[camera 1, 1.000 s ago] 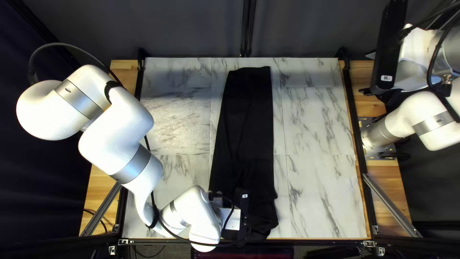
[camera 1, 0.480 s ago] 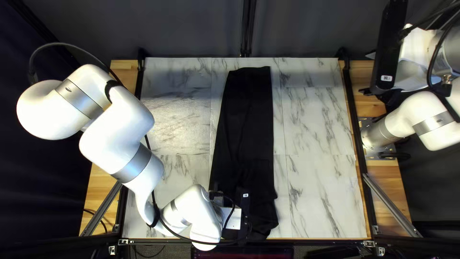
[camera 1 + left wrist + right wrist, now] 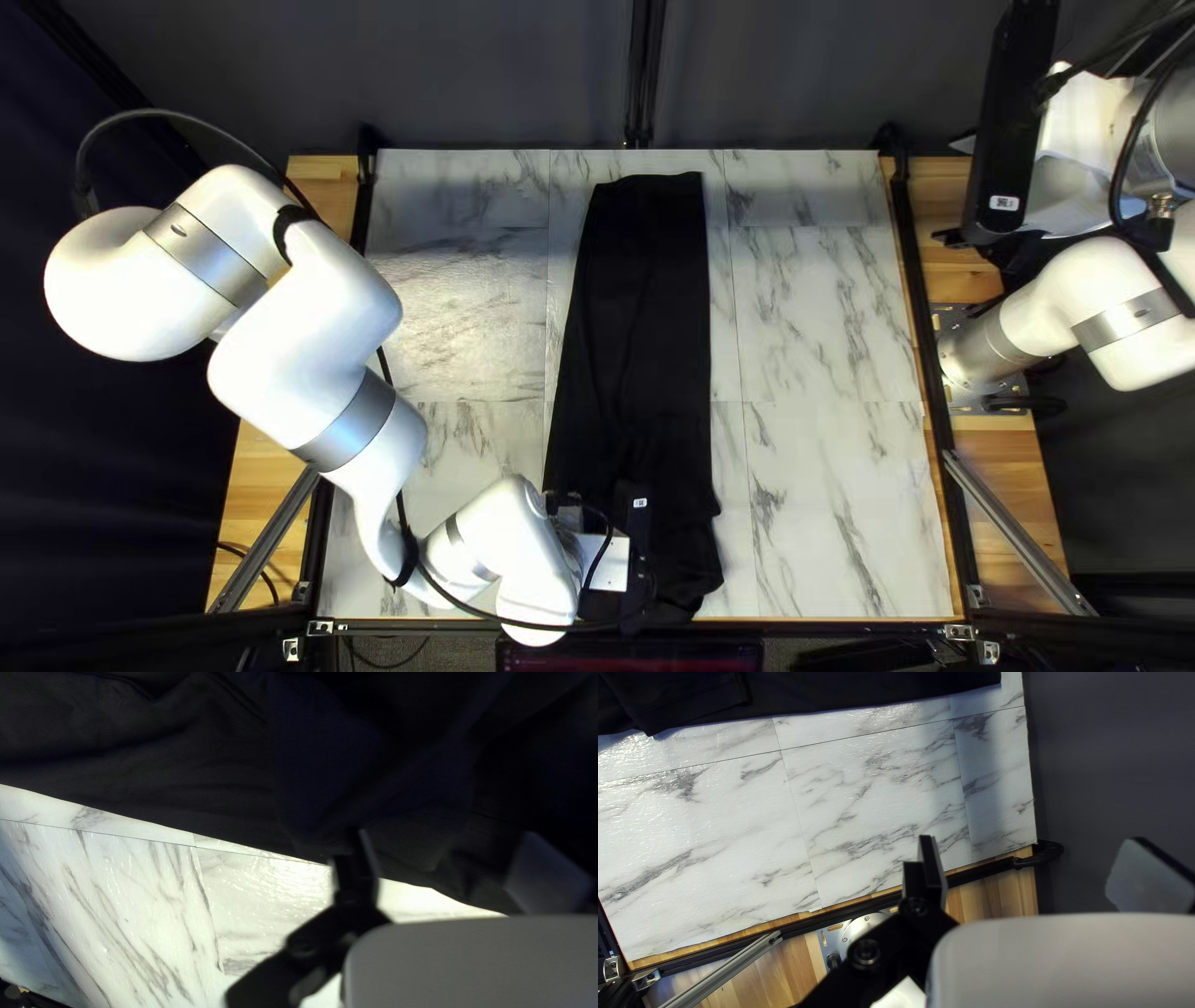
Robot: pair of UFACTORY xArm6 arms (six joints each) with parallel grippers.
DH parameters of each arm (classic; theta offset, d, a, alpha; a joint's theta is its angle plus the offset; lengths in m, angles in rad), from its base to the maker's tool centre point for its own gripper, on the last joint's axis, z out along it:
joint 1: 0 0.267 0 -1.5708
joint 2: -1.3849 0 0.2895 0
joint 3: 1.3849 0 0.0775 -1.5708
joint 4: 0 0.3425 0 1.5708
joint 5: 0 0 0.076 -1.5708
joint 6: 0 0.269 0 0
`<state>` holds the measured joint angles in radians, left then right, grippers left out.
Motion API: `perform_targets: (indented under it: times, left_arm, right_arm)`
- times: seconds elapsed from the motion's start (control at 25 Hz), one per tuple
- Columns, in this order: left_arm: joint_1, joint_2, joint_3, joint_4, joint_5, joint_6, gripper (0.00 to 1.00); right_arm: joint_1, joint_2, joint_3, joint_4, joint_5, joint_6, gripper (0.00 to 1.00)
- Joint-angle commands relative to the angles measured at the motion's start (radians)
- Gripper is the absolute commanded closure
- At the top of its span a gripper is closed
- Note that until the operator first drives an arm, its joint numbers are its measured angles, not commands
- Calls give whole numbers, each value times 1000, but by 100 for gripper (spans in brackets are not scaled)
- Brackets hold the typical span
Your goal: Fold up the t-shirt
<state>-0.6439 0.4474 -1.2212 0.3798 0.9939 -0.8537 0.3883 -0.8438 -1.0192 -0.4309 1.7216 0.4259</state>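
Left gripper (image 3: pixel 445 849) spread wide, holding nothing, at near end of black t-shirt (image 3: pixel 641 336), which runs up middle of table (image 3: pixel 834 498). Likely light, limp, creases easily; pinch all layers at near edge. Right gripper (image 3: pixel 1032 843) wide open, empty, by table's right side.

The shirt (image 3: pixel 641 311) is plain black. The counter (image 3: pixel 822 311) is white with a grey-veined marble pattern; the wood (image 3: pixel 1002 473) at its three o'clock side is honey-brown with striped planks. The left arm (image 3: pixel 299 342) and right arm (image 3: pixel 1058 293) are white, banded in silver-grey. The curtain (image 3: pixel 486 75) at twelve o'clock is dark grey.
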Motion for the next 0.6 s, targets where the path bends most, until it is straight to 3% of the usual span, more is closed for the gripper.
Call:
perform_targets:
  times: [0.04,0.24,0.32,0.36,0.4,0.44,0.6]
  left_arm:
    - [2,-2,7,0,-9,-4,94]
    - [-6,-8,-3,-4,9,-3,95]
    - [-15,-9,-17,-4,26,-1,89]
    - [-17,-5,-23,-3,30,0,45]
    - [-18,-2,-25,-2,29,0,15]
    - [-16,0,-23,-2,26,0,3]
    - [-8,4,-14,-3,8,1,0]
  right_arm:
    - [0,0,0,0,0,0,0]
    - [0,0,0,0,0,0,0]
    - [0,0,0,0,0,0,0]
    - [0,0,0,0,0,0,0]
    - [0,0,0,0,0,0,0]
    - [0,0,0,0,0,0,0]
    - [0,0,0,0,0,0,0]
